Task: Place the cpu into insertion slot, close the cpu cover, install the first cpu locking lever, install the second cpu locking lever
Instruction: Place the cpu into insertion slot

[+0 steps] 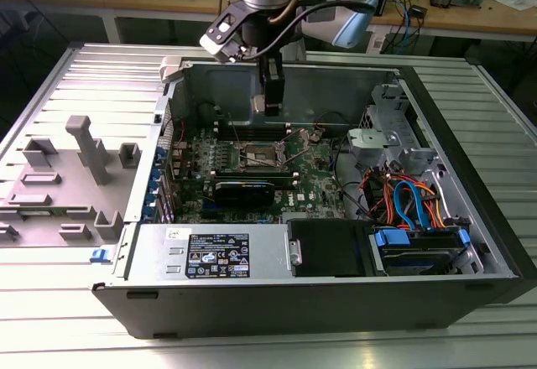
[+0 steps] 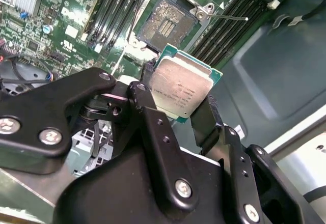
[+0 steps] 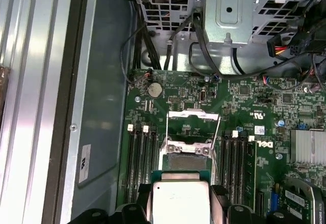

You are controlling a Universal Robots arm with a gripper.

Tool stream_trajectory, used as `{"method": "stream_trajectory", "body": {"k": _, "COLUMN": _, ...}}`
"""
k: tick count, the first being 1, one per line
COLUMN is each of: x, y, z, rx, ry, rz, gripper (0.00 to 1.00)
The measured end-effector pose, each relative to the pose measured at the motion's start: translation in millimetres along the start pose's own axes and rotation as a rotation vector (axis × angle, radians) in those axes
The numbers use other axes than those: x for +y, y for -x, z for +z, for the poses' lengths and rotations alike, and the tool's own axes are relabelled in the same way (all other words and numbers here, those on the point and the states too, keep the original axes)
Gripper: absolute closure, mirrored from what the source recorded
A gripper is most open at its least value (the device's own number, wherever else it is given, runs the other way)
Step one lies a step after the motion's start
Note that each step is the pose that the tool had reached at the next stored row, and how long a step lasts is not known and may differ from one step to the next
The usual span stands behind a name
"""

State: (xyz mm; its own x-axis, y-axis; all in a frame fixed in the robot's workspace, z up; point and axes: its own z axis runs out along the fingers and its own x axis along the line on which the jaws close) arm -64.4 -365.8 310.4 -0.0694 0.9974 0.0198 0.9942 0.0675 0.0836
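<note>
My gripper (image 1: 270, 103) hangs inside the open computer case, above the green motherboard (image 1: 315, 180). It is shut on the cpu (image 2: 182, 87), a small square chip with a silver-grey top and green edge, pinched at two opposite sides by the black fingers (image 2: 206, 118). The insertion slot (image 2: 165, 23) lies open just beyond the chip, its dark centre bare. In the first wrist view the cpu (image 3: 181, 201) sits right beside the insertion slot (image 3: 187, 161). The cpu cover (image 3: 193, 114) stands raised, and thin wire levers (image 3: 166, 132) stick up at both sides.
Black memory slots (image 3: 142, 158) flank the socket on both sides. A silver heatsink (image 3: 308, 145) and a black card (image 1: 243, 191) lie nearby. The power supply (image 1: 214, 256), the drive cage with blue and orange cables (image 1: 411, 210) and the case walls (image 1: 336, 92) hem in the board. A grey fixture (image 1: 80, 163) stands outside the case.
</note>
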Motion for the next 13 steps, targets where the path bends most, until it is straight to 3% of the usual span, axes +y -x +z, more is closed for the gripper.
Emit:
{"method": "stream_trajectory", "body": {"k": 8, "x": -2.1, "y": 2.0, "z": 22.6, "rx": -0.0041, "ry": -0.0016, "rz": 0.053, "gripper": 0.46}}
{"method": "stream_trajectory", "body": {"k": 13, "x": -2.3, "y": 2.5, "z": 26.1, "rx": -0.0043, "ry": -0.0016, "rz": 0.054, "gripper": 0.46}}
